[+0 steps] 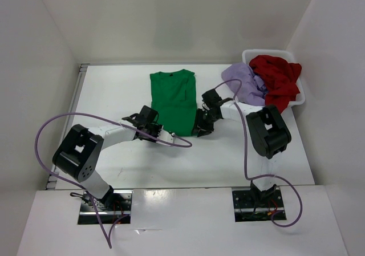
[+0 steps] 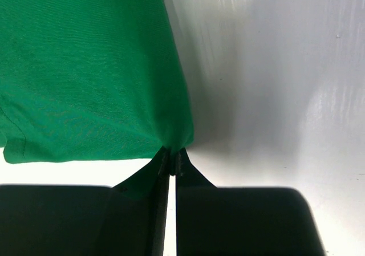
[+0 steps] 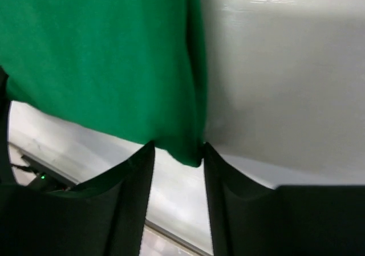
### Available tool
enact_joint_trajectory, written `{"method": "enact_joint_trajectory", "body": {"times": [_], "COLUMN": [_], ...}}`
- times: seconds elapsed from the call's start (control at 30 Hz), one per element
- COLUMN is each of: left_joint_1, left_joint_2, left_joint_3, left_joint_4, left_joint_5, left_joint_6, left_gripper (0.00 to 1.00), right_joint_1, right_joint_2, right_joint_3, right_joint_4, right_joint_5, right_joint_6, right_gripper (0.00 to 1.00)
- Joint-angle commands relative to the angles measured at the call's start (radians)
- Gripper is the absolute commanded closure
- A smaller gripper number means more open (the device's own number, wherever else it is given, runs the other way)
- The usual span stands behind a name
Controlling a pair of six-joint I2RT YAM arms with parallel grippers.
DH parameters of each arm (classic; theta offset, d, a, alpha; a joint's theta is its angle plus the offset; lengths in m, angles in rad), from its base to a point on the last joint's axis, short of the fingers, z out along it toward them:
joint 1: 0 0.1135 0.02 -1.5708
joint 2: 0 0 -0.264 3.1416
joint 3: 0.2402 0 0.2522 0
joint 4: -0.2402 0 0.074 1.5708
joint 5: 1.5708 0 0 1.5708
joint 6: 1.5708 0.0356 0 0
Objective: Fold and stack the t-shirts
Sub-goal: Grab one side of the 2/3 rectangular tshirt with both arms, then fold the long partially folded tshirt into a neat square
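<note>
Two white walls (image 1: 40, 51) flank the glossy bench (image 1: 114, 90); left fingers (image 2: 165, 160) pinch the green t-shirt (image 1: 173, 99), right fingers (image 3: 149, 153) half-open astride its hem.

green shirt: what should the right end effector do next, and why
Probably close the right end effector on the near right corner of the green shirt. Its jaws stand apart with that hem corner between them, while the left end effector is pinched shut on the near left corner. With both corners held, the hem could be lifted and folded.
</note>
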Motion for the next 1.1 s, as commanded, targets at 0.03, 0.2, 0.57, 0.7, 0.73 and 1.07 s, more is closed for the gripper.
{"method": "enact_joint_trajectory", "body": {"times": [0.03,0.2,0.57,0.7,0.73,1.07], "left_joint_1": [-0.005,-0.005,-0.054,-0.129,-0.146,-0.284], "left_joint_2": [-0.017,-0.017,-0.157,-0.289,-0.347,-0.533], "left_joint_3": [0.001,0.001,0.044,0.044,0.044,0.205], "left_joint_4": [-0.021,-0.021,-0.309,-0.454,-0.480,-0.839], "left_joint_5": [0.054,0.054,0.100,0.100,0.109,0.195], "left_joint_6": [-0.037,-0.048,-0.166,-0.221,-0.234,-0.355], "left_gripper": [0.95,1.00,1.00,1.00,1.00,1.00], "right_joint_1": [0.006,0.006,0.043,0.146,0.172,0.431], "right_joint_2": [0.038,0.057,-0.161,-0.326,-0.354,-0.753], "right_joint_3": [0.014,0.005,-0.095,-0.173,-0.182,-0.238], "right_joint_4": [0.042,0.053,-0.099,-0.195,-0.211,-0.435], "right_joint_5": [0.003,0.003,0.000,0.000,0.000,-0.018], "right_joint_6": [0.006,0.006,-0.027,0.025,0.042,0.321], "right_gripper": [0.52,0.74,1.00,1.00,1.00,1.00]}}
